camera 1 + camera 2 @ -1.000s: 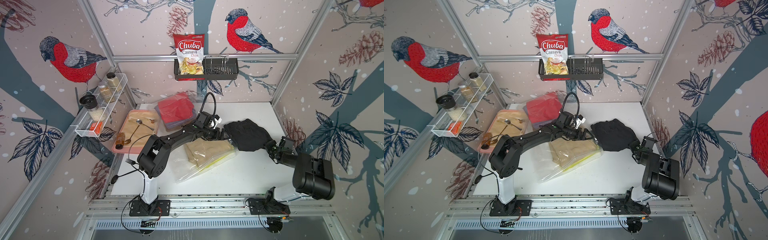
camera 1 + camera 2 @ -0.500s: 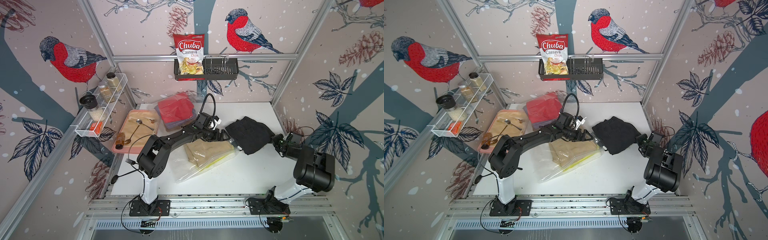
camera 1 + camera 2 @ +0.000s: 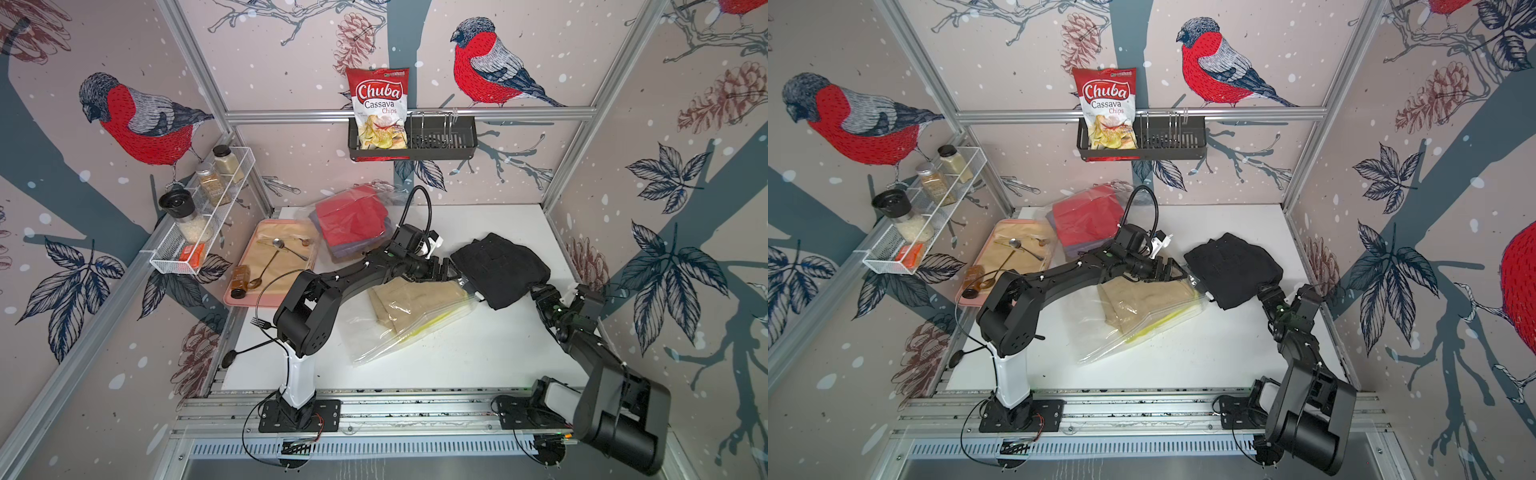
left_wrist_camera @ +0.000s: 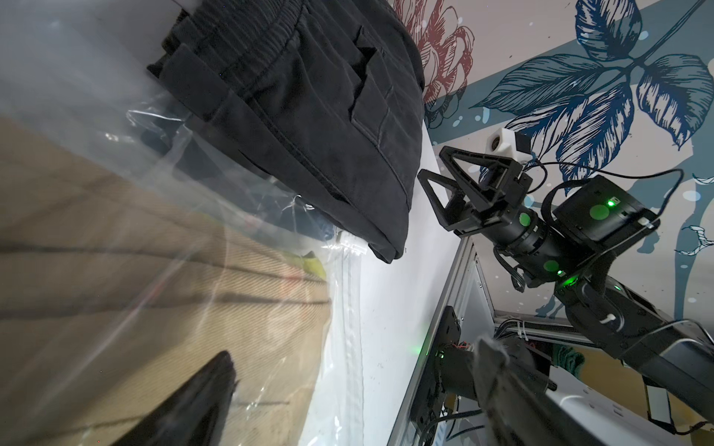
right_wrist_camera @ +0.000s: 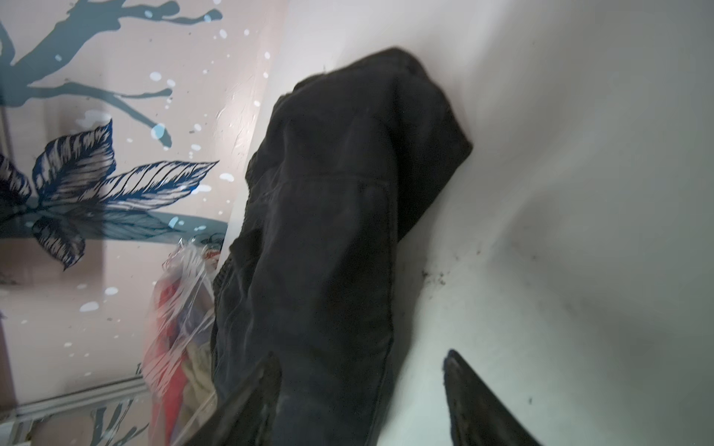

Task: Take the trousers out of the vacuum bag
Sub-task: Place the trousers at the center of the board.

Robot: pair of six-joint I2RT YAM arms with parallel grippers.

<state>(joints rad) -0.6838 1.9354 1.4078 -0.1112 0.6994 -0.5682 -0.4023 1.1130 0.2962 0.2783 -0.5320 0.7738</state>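
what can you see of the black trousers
The black trousers are a soft, matte cloth bundle, loosely folded and rumpled, with a ribbed elastic waistband and pocket seams showing in the left wrist view. They lie outside the vacuum bag on the white table, one edge overlapping the bag's zip-strip mouth. The open right gripper sits just off their corner, not touching.

The left arm rises from its base, bends sharply at the elbow and stretches low toward the black trousers. The left gripper sits just beside them, jaws spread wide and empty. The right arm leans in from the trousers' opposite side, wrist low. The right gripper points at their corner, jaws apart, just clear of the cloth.
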